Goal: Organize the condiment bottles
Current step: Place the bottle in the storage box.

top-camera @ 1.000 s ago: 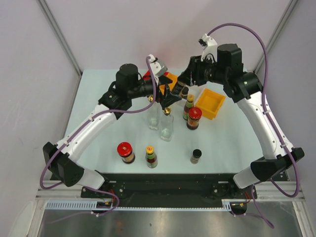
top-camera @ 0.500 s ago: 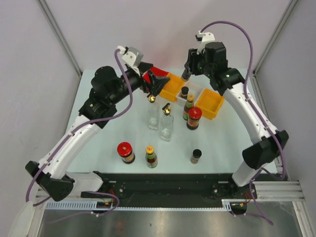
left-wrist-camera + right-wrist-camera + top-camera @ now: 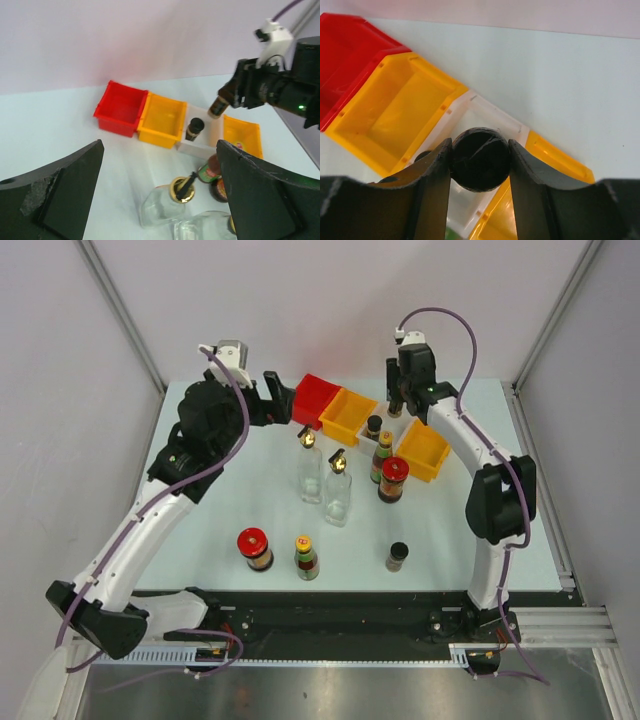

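Red bin, orange bin, white bin, second orange bin: touching, slanted row at far side of pale table; grey walls behind

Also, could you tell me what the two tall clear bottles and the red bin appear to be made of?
Tall clear bottles: probably glass, possibly clear plastic. The table shows through their bodies, and their spouts have a shiny gold, metallic look.
Red bin: likely moulded plastic. It is opaque, with a slight sheen and thin, even walls.
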Robot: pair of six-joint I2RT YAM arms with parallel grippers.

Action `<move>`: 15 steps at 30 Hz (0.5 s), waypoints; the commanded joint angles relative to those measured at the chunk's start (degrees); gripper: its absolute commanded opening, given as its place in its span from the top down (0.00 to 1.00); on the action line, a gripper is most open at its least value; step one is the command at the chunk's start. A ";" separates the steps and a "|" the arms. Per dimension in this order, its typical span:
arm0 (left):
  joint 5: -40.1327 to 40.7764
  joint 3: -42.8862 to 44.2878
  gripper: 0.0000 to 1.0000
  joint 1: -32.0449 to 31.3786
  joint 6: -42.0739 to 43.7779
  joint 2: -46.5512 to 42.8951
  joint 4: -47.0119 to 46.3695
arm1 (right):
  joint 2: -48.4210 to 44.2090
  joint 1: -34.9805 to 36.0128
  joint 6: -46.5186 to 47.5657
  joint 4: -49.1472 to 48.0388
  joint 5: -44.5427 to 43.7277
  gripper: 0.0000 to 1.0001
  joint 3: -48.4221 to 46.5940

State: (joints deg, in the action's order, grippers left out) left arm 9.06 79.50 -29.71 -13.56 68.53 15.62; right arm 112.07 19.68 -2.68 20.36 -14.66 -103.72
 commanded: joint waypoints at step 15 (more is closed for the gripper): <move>-3.51 -6.90 0.00 6.51 -6.91 -1.21 -4.54 | 10.35 -4.13 1.62 -17.98 7.79 1.00 3.26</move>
State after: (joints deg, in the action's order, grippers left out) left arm 8.14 73.87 -24.38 -18.63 68.47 14.55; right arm 120.73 15.59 -2.33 9.26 -9.69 -99.79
